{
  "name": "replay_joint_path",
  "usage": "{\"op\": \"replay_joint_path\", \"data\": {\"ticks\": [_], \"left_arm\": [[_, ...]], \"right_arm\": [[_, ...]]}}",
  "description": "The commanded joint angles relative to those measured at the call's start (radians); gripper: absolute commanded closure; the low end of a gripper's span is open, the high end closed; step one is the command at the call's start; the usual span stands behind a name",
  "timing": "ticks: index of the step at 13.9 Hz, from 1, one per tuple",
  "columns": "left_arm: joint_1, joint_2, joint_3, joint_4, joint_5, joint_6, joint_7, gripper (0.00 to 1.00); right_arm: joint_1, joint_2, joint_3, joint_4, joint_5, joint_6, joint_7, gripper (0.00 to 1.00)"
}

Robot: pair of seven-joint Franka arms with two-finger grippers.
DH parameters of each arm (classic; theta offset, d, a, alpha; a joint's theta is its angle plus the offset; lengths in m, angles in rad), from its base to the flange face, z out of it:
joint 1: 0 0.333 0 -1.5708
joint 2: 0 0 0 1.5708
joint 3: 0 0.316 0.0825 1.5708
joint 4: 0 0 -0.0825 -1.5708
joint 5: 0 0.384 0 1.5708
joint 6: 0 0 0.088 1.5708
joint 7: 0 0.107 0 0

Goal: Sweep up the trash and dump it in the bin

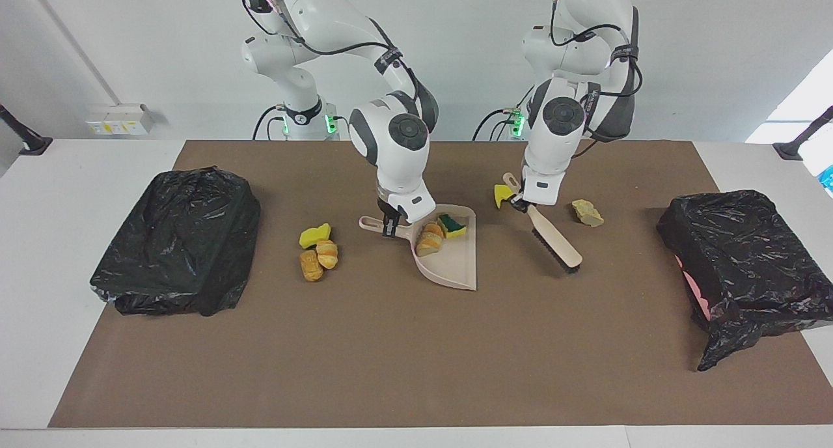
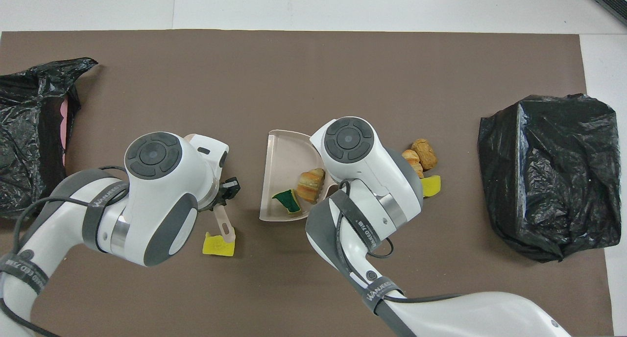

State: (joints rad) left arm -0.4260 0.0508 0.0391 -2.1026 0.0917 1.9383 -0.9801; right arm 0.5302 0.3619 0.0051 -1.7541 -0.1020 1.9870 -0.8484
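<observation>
Two scraps, a croissant piece (image 1: 429,238) and a green-topped sponge (image 1: 453,225), lie in our dustpan (image 1: 449,272), whose handle our right gripper (image 1: 389,226) clamps. Beside the dustpan (toward the left arm's end) our left gripper (image 1: 518,204) clamps the brush (image 1: 553,243), between a yellow sponge chunk (image 1: 502,195) and a pale lump (image 1: 587,213).

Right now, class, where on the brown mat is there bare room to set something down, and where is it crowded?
Bare: the mat farther from the robots than the dustpan, between the two black bags. Crowded: around the dustpan, brush and scraps.
</observation>
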Motion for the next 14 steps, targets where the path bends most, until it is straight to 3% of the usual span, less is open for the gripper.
{"op": "replay_joint_path", "data": {"ticks": [1,5,10,14], "left_arm": [[0.044,-0.038,-0.008,-0.002,0.112,-0.122,-0.138,1.00],[0.104,-0.078,-0.008,-0.028,0.149,-0.324,-0.132,1.00],[0.113,-0.241,-0.013,-0.304,0.140,-0.185,0.016,1.00],[0.099,-0.215,-0.015,-0.310,-0.005,-0.038,0.148,1.00]], "right_arm": [[-0.015,-0.001,0.007,-0.019,-0.016,0.021,0.022,1.00],[-0.015,-0.001,0.007,-0.019,-0.016,0.021,0.022,1.00],[-0.015,-0.001,0.007,-0.019,-0.016,0.021,0.022,1.00],[-0.015,-0.001,0.007,-0.019,-0.013,0.021,0.025,1.00]]}}
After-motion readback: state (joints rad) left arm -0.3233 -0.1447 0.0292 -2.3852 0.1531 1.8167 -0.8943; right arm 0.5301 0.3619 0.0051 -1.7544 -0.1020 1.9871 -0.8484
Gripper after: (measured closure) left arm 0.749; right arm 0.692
